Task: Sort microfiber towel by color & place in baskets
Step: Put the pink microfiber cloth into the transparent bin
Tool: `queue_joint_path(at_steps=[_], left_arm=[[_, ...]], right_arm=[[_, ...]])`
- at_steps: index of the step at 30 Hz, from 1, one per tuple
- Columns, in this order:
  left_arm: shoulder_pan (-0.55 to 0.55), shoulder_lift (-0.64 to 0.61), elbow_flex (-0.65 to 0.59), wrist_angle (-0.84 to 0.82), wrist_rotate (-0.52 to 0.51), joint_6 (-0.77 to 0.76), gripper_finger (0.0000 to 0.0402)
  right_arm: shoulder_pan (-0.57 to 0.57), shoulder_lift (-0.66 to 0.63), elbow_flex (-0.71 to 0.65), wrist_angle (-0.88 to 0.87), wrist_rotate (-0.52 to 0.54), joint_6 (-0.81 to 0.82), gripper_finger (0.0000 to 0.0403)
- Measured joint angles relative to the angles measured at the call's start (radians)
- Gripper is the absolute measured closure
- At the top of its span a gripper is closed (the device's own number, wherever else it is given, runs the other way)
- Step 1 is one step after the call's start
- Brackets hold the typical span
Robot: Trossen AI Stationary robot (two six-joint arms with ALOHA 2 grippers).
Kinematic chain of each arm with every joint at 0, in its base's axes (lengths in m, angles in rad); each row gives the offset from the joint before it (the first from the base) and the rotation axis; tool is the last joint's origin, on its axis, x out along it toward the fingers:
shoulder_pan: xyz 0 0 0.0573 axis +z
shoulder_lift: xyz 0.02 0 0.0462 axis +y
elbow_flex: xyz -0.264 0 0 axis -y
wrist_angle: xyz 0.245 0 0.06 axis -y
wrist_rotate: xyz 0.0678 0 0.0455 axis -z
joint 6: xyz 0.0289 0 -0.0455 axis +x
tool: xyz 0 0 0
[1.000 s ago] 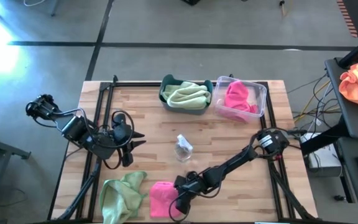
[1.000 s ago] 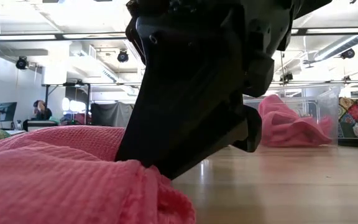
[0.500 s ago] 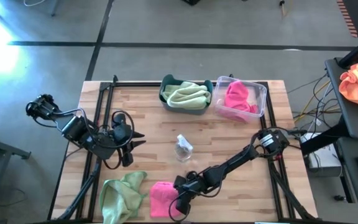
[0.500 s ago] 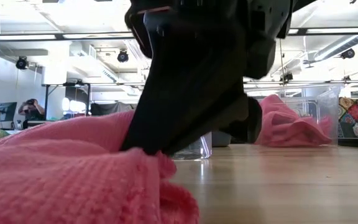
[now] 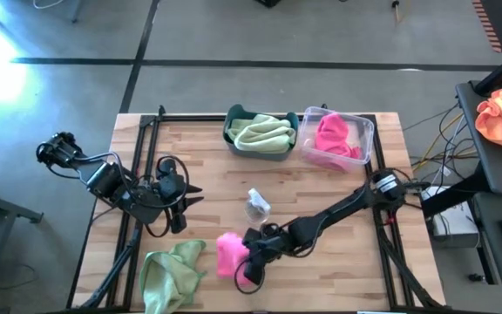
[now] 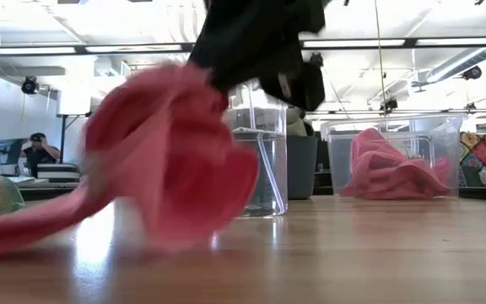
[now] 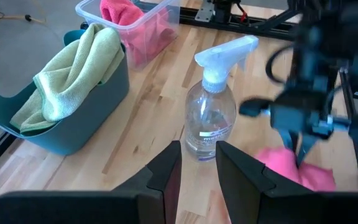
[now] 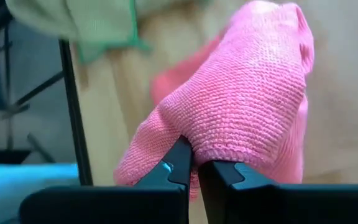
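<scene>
Pink microfiber towel [image 5: 230, 254] hangs limp near the table's front edge, pinched by a fold in the right gripper [image 5: 249, 255]; soft and light, it drapes, so a bunched fold holds best.

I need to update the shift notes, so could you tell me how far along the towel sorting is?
Done: one green towel sits in the teal basket, one pink towel in the clear basket. In hand: the right gripper is shut on another pink towel. Left: a green towel at the table's near edge. The left gripper waits, open.
</scene>
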Motion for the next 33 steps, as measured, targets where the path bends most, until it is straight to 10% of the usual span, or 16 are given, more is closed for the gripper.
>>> queue_joint_path(at_steps=[33], left_arm=[[0.001, -0.001, 0.0, -0.074, -0.008, 0.027, 0.0315]], right_arm=[[-0.05, -0.475, 0.0, -0.111, 0.715, -0.272, 0.039]])
